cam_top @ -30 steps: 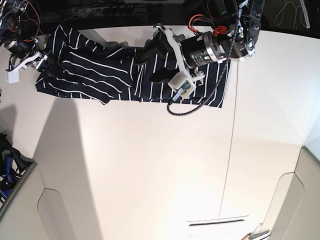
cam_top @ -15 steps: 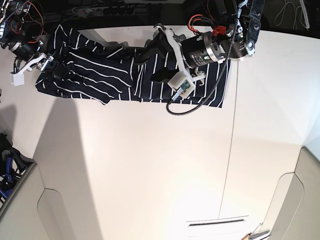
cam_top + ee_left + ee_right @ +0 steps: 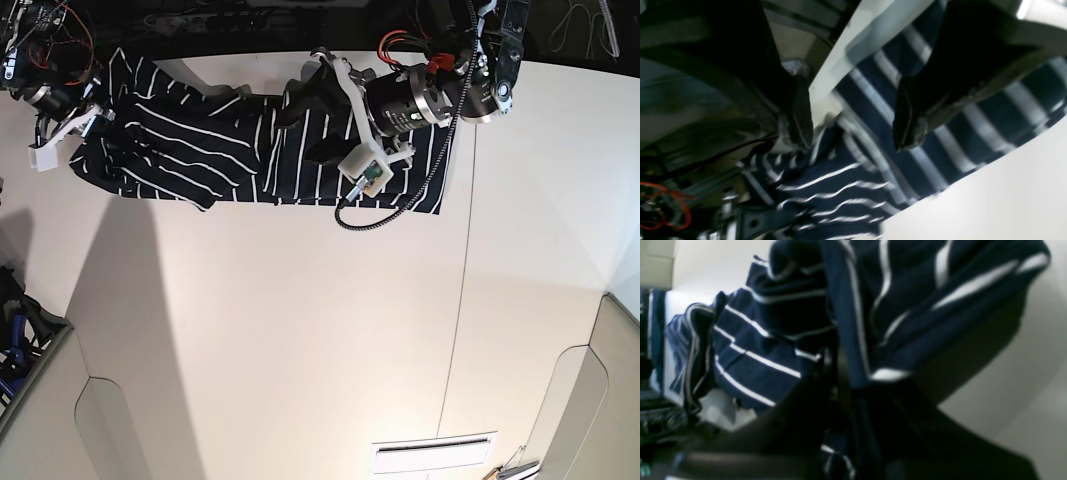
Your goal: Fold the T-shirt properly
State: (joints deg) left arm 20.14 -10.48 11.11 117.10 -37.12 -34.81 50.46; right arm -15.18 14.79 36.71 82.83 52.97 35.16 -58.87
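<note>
The T-shirt (image 3: 230,150), dark navy with thin white stripes, lies crumpled along the back edge of the white table (image 3: 300,330). My right gripper (image 3: 100,128), at the shirt's left end in the base view, is shut on a bunched fold of its fabric (image 3: 853,340), which drapes over the fingers. My left gripper (image 3: 308,128) is over the shirt's right half in the base view. In the left wrist view it (image 3: 853,133) is open, its two dark fingertips (image 3: 796,116) apart just above the striped cloth (image 3: 873,186) and the table's back edge.
Cables and electronics run behind the table's back edge (image 3: 200,20), with orange wires (image 3: 673,206) close to the shirt. A seam (image 3: 460,300) crosses the table on the right. A dark bin (image 3: 15,330) stands off the left side. A white slotted plate (image 3: 430,452) lies at the front.
My right gripper has closed on the fabric at the shirt's left end. My left gripper has hardly moved and stays open.
</note>
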